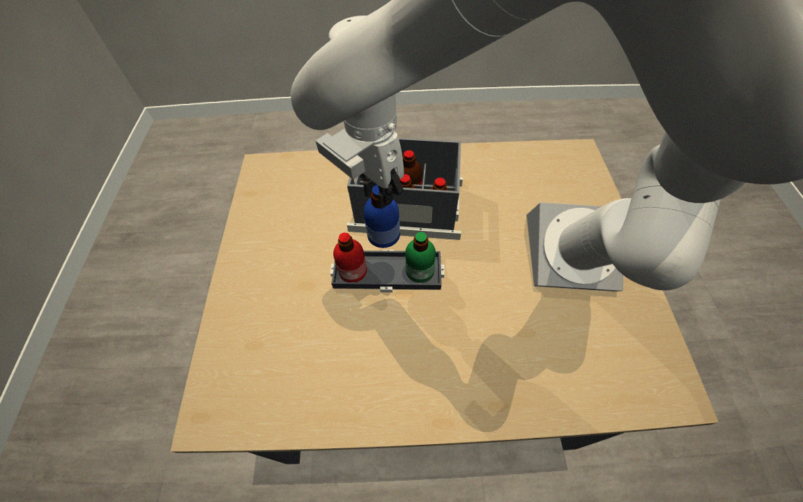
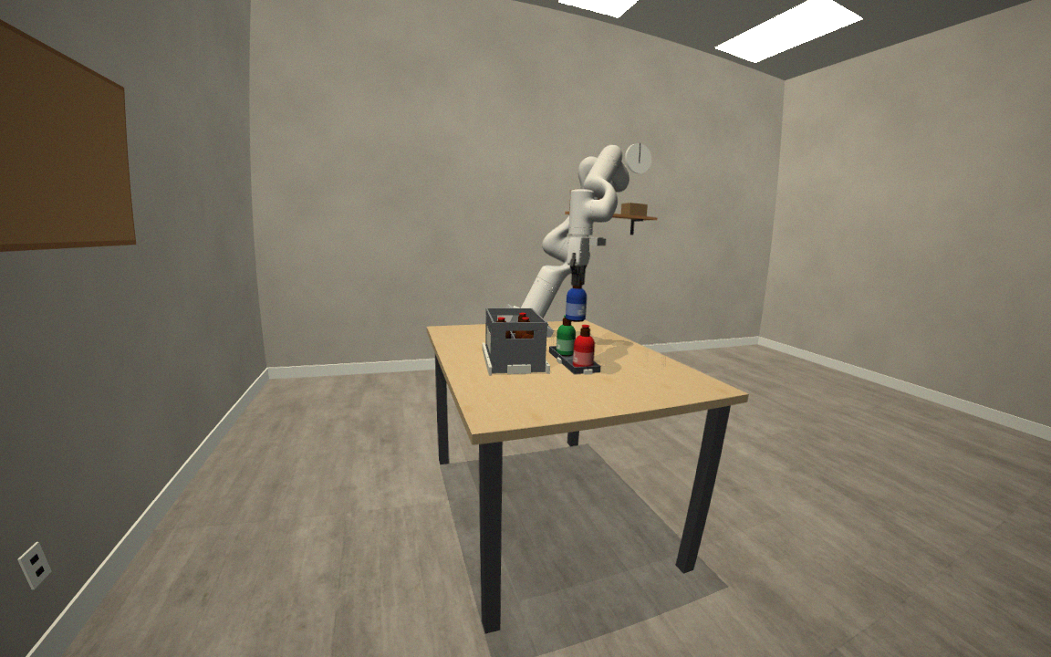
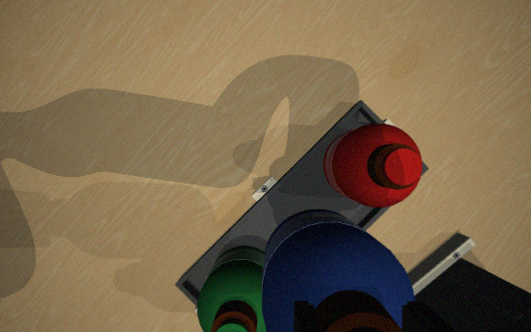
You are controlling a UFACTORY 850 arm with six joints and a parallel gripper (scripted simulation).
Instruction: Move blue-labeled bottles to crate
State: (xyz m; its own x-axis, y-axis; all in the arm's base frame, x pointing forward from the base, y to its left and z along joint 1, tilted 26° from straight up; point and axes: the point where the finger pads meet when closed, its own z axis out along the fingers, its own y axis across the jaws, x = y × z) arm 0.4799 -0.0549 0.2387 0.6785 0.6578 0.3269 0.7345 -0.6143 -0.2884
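My gripper (image 1: 380, 192) (image 2: 576, 283) is shut on the neck of the blue-labeled bottle (image 1: 382, 223) (image 2: 575, 304) (image 3: 335, 263) and holds it upright in the air, above the middle of the dark tray (image 1: 385, 284) (image 3: 289, 189). A red-labeled bottle (image 1: 348, 258) (image 2: 583, 347) (image 3: 371, 166) stands at one end of the tray and a green-labeled bottle (image 1: 419, 257) (image 2: 565, 336) (image 3: 230, 295) at the other. The grey crate (image 1: 403, 210) (image 2: 515, 338) stands just behind the tray and holds three brown bottles with red caps (image 1: 410, 166).
The arm's base plate (image 1: 573, 246) sits to the right of the tray on the wooden table (image 1: 330, 374) (image 2: 595, 400). A small shelf with a box (image 2: 634, 211) hangs on the far wall.
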